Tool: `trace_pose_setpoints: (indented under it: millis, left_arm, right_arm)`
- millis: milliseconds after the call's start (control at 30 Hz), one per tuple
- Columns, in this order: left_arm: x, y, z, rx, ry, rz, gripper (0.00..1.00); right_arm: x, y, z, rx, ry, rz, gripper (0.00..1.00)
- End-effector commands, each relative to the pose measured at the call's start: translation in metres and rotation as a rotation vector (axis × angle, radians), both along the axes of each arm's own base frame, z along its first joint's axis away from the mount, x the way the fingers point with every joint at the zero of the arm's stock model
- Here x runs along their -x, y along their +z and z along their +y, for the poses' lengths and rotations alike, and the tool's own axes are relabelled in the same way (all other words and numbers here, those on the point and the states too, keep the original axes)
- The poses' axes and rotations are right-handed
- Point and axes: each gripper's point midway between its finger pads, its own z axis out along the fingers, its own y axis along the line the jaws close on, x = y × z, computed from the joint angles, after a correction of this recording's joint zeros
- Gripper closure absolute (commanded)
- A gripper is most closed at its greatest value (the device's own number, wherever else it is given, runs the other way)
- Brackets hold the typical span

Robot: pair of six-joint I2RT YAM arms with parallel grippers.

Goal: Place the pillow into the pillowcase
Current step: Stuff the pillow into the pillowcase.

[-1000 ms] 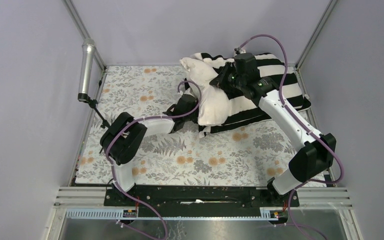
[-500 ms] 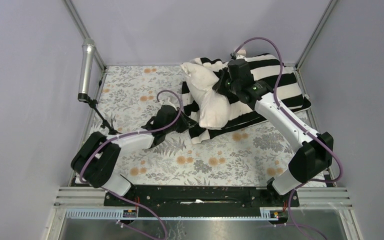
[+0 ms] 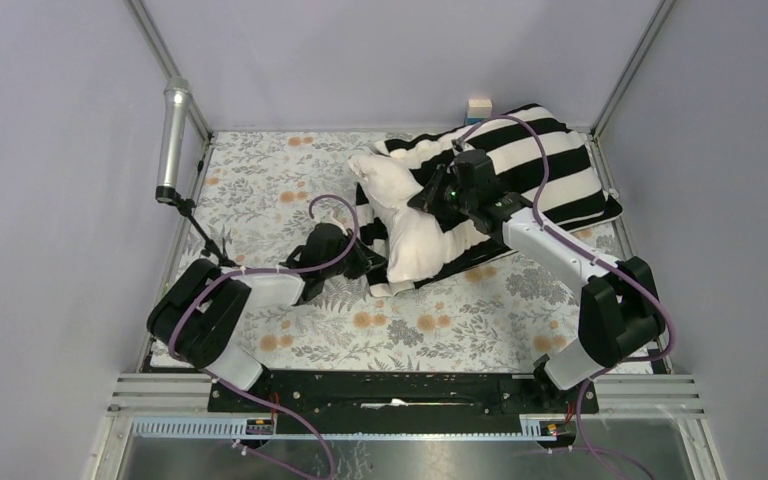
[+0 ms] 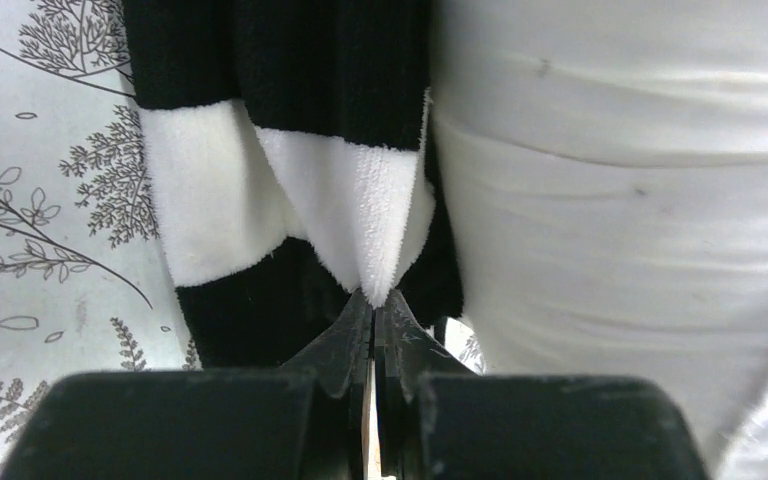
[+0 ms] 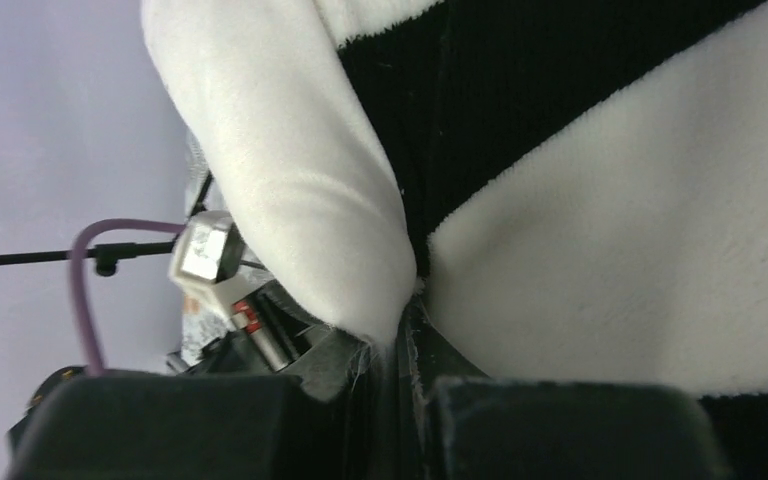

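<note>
Pillow (image 3: 412,232) sits near the middle of the table, its cream bulk bulging out of the open near-left end of the pillowcase (image 3: 550,160). The pillowcase's black and white stripes run on toward the far right corner. One puffy corner of the pillow points to the far left. How much of it is already inside the sleeve cannot be told.

The left gripper (image 4: 374,305) is at the near-left edge of the opening. Its jaws are pressed tight together on a pointed fold of a white stripe, with the pillow just beside it on the right in the left wrist view. The right gripper (image 5: 400,345) reaches in over the top of the bundle from the right and is likewise clamped on the pillowcase hem, where a white stripe meets a black one.

Both lie on the floral table covering (image 3: 290,190). A microphone (image 3: 173,135) on a stand rises at the left edge, well apart from the cloth, and a small block (image 3: 478,107) stands at the far edge behind the pillowcase.
</note>
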Motion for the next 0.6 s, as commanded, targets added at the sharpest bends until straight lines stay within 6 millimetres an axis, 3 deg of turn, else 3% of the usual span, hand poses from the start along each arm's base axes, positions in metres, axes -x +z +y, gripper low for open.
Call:
trace_pose_setpoints:
  millis: [0,267,467,567]
  left_arm:
    - [-0.021,0.007,-0.007,-0.014,-0.001,-0.022,1.00]
    - [-0.039,0.018,-0.022,-0.063,-0.008,-0.043,0.65]
    - [-0.050,0.025,-0.034,-0.083,-0.018,-0.058,0.54]
    - [-0.051,0.015,-0.039,-0.160,-0.029,-0.022,0.49]
  right_arm:
    - [0.006,0.064,0.019,-0.260,0.053,-0.073,1.00]
    - [0.015,0.100,0.022,-0.333,0.081,-0.106,1.00]
    - [0.014,0.111,0.023,-0.345,0.083,-0.120,1.00]
    - [0.014,0.118,0.024,-0.348,0.086,-0.129,1.00]
